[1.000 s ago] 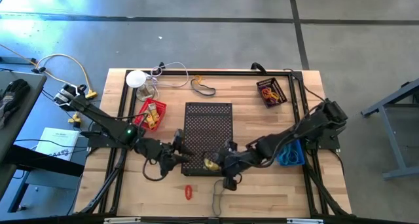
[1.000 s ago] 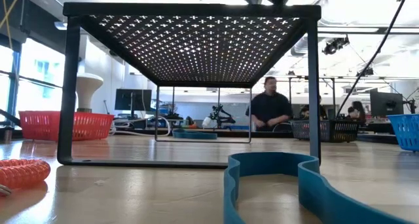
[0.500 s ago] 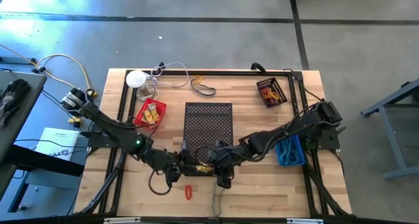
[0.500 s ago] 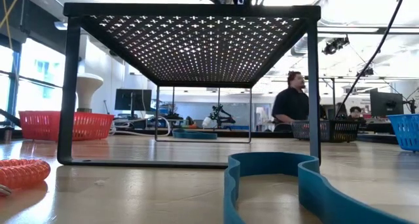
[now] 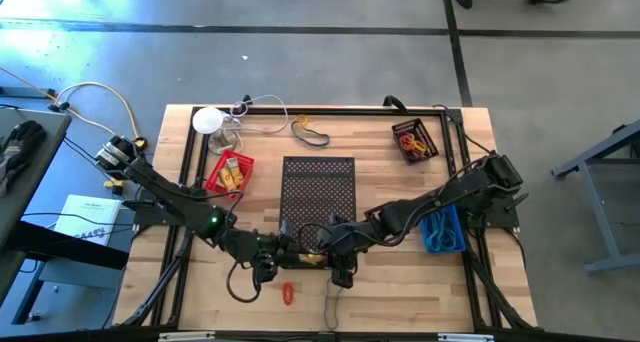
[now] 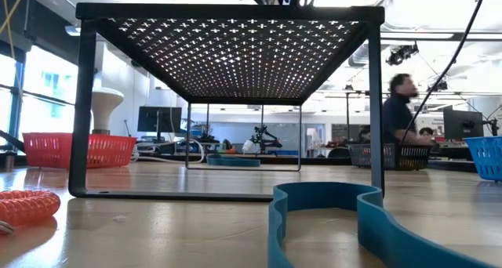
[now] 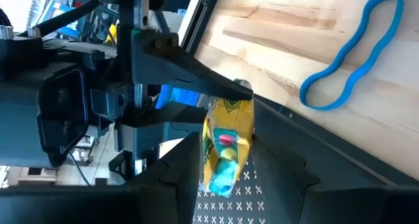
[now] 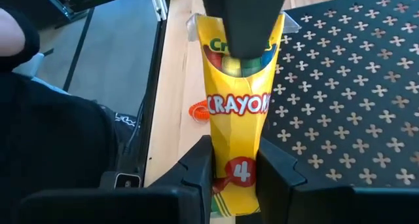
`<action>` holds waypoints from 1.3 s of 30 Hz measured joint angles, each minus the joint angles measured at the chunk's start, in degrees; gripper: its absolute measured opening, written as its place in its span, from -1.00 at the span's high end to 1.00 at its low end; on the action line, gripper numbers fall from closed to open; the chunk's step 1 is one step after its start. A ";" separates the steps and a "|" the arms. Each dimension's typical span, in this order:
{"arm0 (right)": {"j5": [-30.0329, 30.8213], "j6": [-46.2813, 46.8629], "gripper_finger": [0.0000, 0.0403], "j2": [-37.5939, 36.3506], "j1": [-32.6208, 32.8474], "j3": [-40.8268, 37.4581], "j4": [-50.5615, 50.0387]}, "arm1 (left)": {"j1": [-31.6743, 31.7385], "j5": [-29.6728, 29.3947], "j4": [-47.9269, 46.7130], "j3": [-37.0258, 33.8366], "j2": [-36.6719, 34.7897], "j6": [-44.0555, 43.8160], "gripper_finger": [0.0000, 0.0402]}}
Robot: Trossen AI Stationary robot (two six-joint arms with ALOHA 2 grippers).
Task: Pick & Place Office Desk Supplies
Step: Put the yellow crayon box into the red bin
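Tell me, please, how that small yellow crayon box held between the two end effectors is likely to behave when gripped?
The crayon box looks like thin printed card, so it would probably dent under a hard squeeze. Being small, with its top closed in clear plastic and crayons showing, it is likely light and unlikely to spill if tipped. The right end effector and left end effector both hold it, so a pull could tear it.

High view: you look straight down on the whole table (image 5: pixel 400 282). Low view: you sit at tabletop height, close to the blue band (image 6: pixel 345 213), facing level under the perforated stand (image 6: pixel 227 48) toward the room. Both wrist views sit close on the crayon box (image 8: pixel 239 112), from opposite ends; every view shares the stand.
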 joint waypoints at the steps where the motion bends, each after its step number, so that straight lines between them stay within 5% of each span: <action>1: -0.18 0.00 0.63 0.00 -0.01 0.00 0.00 | 0.00 -0.01 -0.16 0.00 0.00 0.14 0.35; 17: 0.17 -1.43 0.57 0.39 -0.02 0.02 -0.39 | 0.02 -0.11 -1.22 -0.02 0.00 2.27 0.71; 29: 2.00 -2.91 0.01 0.42 0.22 0.02 -0.85 | -0.17 0.02 -1.38 -0.02 0.00 1.06 0.82; 32: 2.01 -4.03 -0.19 0.44 0.87 0.02 -0.59 | -0.20 -0.76 -1.19 -0.02 0.00 -6.22 0.84; 39: 5.02 -6.67 -0.44 0.44 2.31 0.08 -0.16 | -2.11 -14.58 -0.37 -0.02 -0.63 -20.82 0.85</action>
